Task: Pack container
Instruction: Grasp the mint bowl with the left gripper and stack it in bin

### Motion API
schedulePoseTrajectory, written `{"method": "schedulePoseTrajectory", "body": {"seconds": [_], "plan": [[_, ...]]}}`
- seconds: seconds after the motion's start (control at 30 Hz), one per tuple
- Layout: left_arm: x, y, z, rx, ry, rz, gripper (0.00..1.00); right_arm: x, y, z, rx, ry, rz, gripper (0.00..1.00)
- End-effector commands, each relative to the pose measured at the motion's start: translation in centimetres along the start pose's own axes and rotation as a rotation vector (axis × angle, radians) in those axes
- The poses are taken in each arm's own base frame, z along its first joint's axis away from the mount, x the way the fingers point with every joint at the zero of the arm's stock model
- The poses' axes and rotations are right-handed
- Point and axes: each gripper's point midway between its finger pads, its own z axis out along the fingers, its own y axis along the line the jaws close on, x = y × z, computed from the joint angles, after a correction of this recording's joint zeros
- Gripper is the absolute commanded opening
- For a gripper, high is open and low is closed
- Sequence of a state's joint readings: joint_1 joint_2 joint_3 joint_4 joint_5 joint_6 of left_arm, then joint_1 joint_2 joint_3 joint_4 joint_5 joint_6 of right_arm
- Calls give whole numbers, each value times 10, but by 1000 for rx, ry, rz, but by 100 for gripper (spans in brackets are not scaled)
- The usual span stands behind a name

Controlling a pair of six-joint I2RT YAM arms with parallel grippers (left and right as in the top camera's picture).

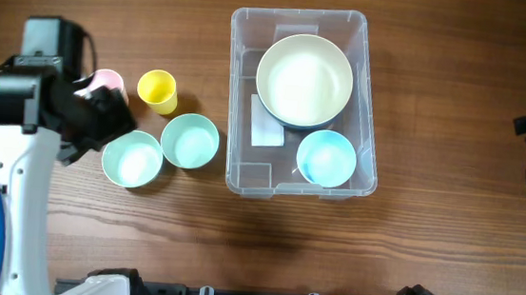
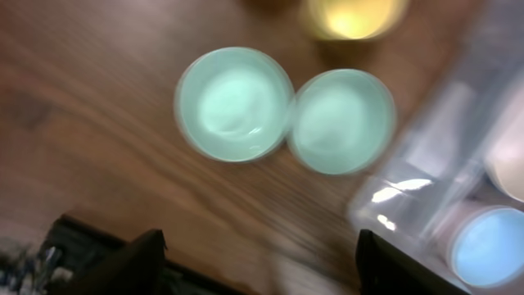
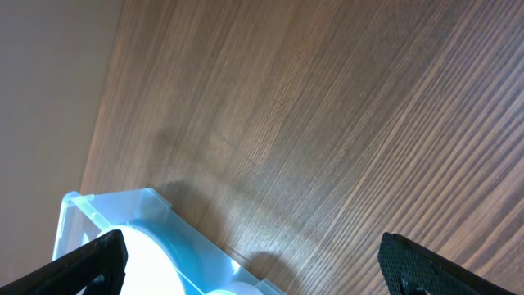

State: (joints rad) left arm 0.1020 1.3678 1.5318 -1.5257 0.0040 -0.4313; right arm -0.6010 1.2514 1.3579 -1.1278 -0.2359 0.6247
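Container (image 1: 240,98) with cream bowl (image 1: 304,79) inside

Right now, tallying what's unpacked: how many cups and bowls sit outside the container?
4, left of the container: pink cup, partly under the left arm, yellow cup, left mint bowl, right mint bowl. More may be hidden.

Wooden table (image 1: 425,257) — brown, with the grain running side to side. Yellow cup (image 1: 156,89), upright, mouth up. Pink cup (image 1: 108,80), just left of the yellow one, only partly visible. Left mint bowl (image 1: 132,158) and right mint bowl (image 1: 190,141) — pale green, mouths up, just below the cups, rims touching. Cream bowl (image 1: 304,79), the largest piece, with a dark rim showing under its lower edge. Blue bowl (image 1: 326,159), small, just below the cream bowl.
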Motion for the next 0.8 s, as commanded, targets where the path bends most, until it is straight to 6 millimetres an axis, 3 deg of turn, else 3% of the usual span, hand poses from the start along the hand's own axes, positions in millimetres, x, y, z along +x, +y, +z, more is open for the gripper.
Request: {"method": "schedulePoseTrajectory", "body": {"seconds": [0.0,0.13,0.3,0.5,0.57,0.7,0.77], "plan": [[13,35,55,-23,132,-57,76,-1,1,0,-7,3,9,100],[30,49,127,37,188,-153,75,-1,1,0,-7,3,9,99],[39,55,176,49,142,-150,70,-1,1,0,-7,3,9,100],[40,63,197,26,104,-145,61,-1,1,0,-7,3,9,100],[41,64,202,19,110,-146,52,-1,1,0,-7,3,9,100],[39,73,203,-17,101,-159,8,-1,1,0,-7,2,9,100],[36,80,197,-30,93,-181,4,-1,1,0,-7,2,9,100]]}}
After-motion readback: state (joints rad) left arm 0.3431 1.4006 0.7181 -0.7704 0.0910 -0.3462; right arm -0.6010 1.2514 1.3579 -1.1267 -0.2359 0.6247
